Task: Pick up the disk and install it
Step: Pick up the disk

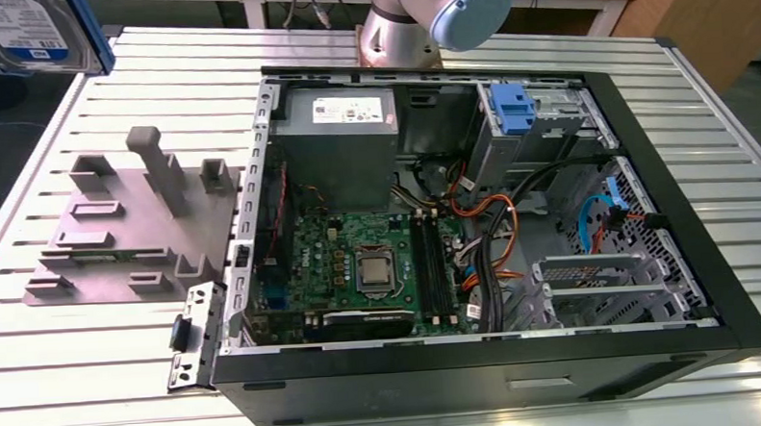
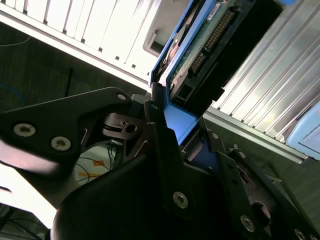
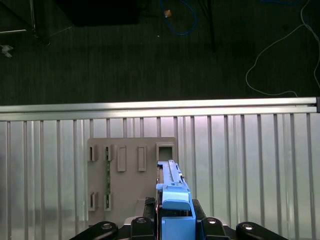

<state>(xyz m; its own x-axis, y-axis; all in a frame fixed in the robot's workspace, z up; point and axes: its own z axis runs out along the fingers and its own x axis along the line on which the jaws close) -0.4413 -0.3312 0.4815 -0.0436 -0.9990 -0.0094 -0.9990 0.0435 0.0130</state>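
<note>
Black linkages of the hand (image 2: 182, 127) fill the foreground of the second wrist view, and you can see its fingers (image 2: 156, 117) clenched on the blue end of the disk (image 2: 200, 45). From there the disk's long axis runs straight away from the hand. Its underside shows a green circuit board and a row of connector pins.

In the first wrist view you see the disk (image 3: 172, 190) edge-on, a thin silver body in a blue carrier, with the handle end held in the hand (image 3: 172, 222). The far end points down toward the grey fixture plate (image 3: 130, 185) on the slatted table (image 3: 250, 165).

In the exterior view the disk (image 1: 33, 31) sits at the top left corner, cut by the frame edge, with its label face toward you. You can make out a white-and-blue label, but its print is too small to read. The disk is well apart from the open computer case (image 1: 490, 367). Inside that case are a grey power supply (image 1: 338, 128) with a white sticker and a bare blue bracket (image 1: 511, 106).
</note>
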